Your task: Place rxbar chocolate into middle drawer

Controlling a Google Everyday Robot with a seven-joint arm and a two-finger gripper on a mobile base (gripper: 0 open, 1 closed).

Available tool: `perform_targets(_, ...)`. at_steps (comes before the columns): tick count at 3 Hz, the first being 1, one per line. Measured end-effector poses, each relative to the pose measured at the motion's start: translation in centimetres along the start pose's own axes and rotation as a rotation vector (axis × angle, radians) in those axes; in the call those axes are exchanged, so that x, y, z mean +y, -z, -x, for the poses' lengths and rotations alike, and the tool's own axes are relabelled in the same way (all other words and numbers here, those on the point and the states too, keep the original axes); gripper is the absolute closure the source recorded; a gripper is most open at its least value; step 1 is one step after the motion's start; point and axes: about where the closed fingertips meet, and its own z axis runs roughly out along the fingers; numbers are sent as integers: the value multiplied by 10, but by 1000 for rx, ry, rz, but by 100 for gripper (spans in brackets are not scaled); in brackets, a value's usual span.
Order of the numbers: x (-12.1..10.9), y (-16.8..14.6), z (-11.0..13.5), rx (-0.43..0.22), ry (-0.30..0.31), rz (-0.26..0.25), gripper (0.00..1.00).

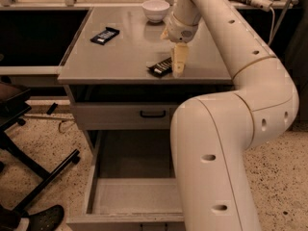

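While the gripper [179, 70] stands tip-down over the table [120, 61], just beside the rxbar chocolate [160, 68] at its 9 o'clock, it holds nothing. The table bears two bars and one bowl: the second dark bar [105, 35] at 10 o'clock, the white bowl [156, 9] at 12. One middle drawer [137, 196] lies open at 6 o'clock.

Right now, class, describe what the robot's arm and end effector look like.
The arm is thick, rounded, cream-white tubing dotted with small dark holes, with a tan seam ring. The end effector, by the rxbar chocolate, is narrow and yellowish-cream.
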Motion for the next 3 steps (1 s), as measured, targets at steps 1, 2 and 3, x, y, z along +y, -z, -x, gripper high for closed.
perform_targets(1,0,-3,-3,7,-11,10,0)
perform_targets(2,0,-8,-5,9,-19,20,0)
perform_targets(3,1,-13,-6,9,-25,32,0)
